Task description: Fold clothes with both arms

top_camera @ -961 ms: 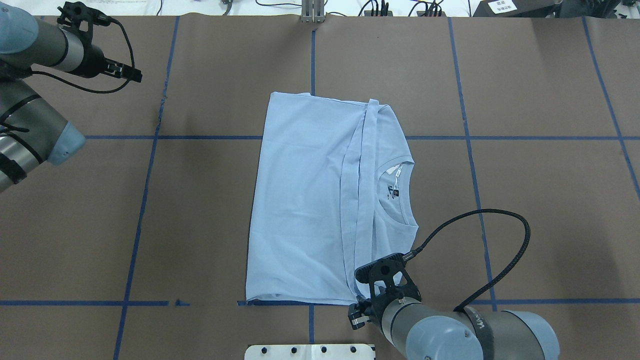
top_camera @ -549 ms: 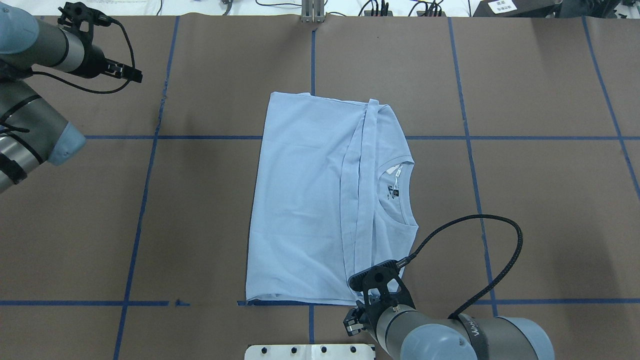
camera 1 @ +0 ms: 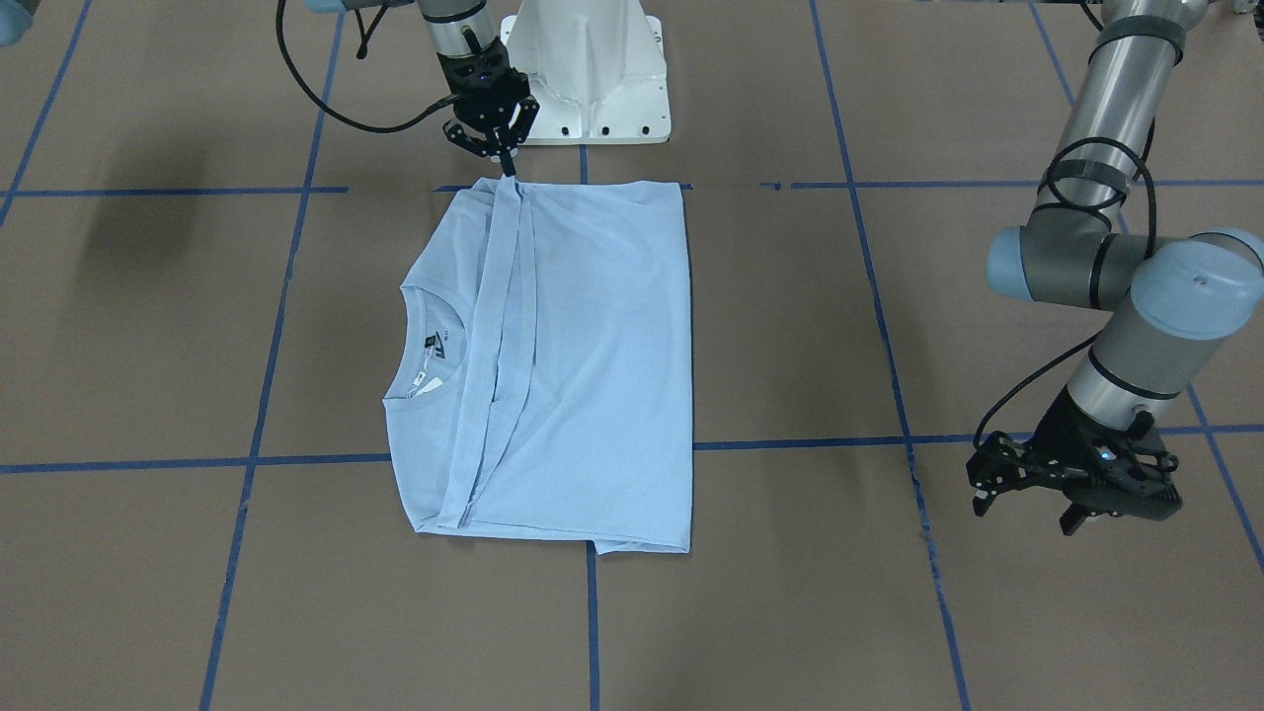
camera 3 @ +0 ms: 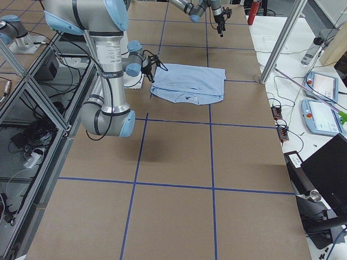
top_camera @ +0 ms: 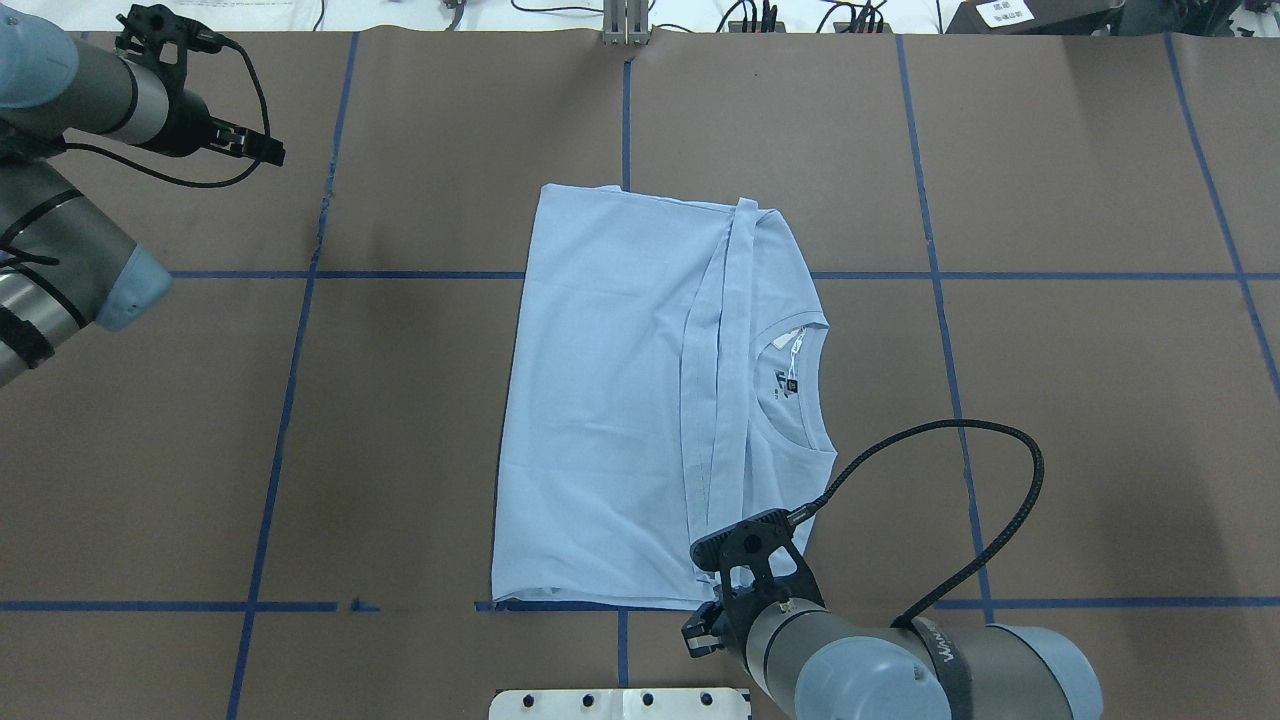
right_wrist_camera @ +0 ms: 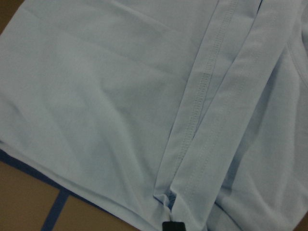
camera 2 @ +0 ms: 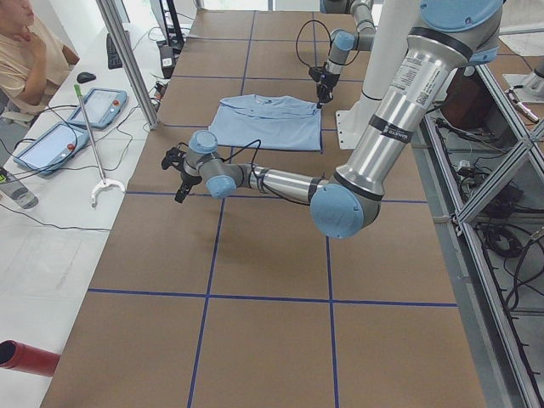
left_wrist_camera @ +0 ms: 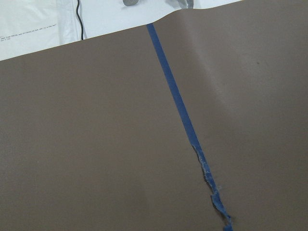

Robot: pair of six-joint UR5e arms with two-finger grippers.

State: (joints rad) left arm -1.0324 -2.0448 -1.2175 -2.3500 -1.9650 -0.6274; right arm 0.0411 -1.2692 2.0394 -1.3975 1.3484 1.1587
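The light blue T-shirt (camera 1: 592,346) lies flat in the middle of the bench (camera 1: 839,612). Its hem is folded up to near the collar, and the collar end slopes at the shoulders. A double-stitched hem band (camera 1: 506,316) runs the length of it, just beside the collar (camera 1: 397,341) and the dark neck label (camera 1: 432,343).

The knit looks thin and limp, with only soft creases, so we expect it to drape rather than hold its shape when lifted.

The right fingers (camera 1: 506,166) sit on the band's end, at the edge nearest the robot's base. They are pinched together and seem to have nipped the cloth, though the wrist view shows only one black tip and a small pucker. We judge that spot is chosen because the layers meet there.

The left fingers (camera 1: 989,476) hang spread and empty over bare bench, well apart from the shirt, which leaves the fold room.
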